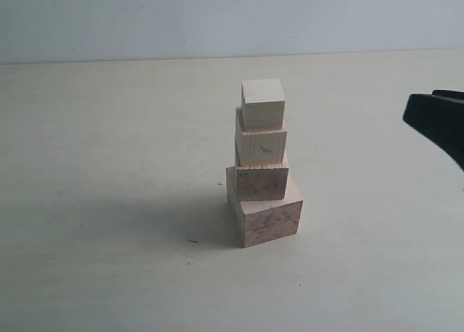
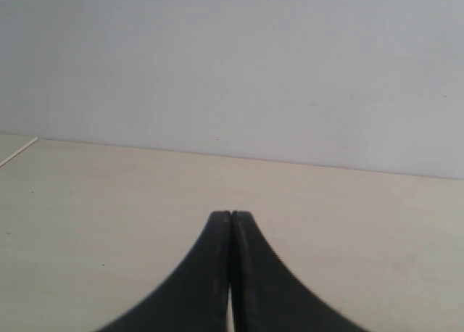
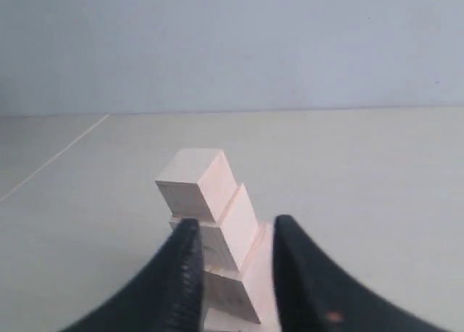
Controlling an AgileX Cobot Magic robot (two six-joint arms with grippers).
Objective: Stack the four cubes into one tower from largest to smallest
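Left gripper [image 2: 230,216]: fingers pressed together, nothing between them, above the table [image 2: 87,201]. Table centre: the tower [image 1: 261,165] stands complete. The largest speckled cube [image 1: 270,220] forms the base and carries the second speckled cube [image 1: 259,183]. On that sits the larger pale cube [image 1: 261,145], with the smallest pale cube [image 1: 262,104] on top. Right gripper [image 3: 235,229]: fingers spread, gripping nothing, well apart from the tower at its right.

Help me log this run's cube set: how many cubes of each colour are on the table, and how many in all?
Pinkish-tan speckled cubes: 2, the base cube and the second cube
Pale beige cubes: 2, the third cube and the top cube
Total: 4
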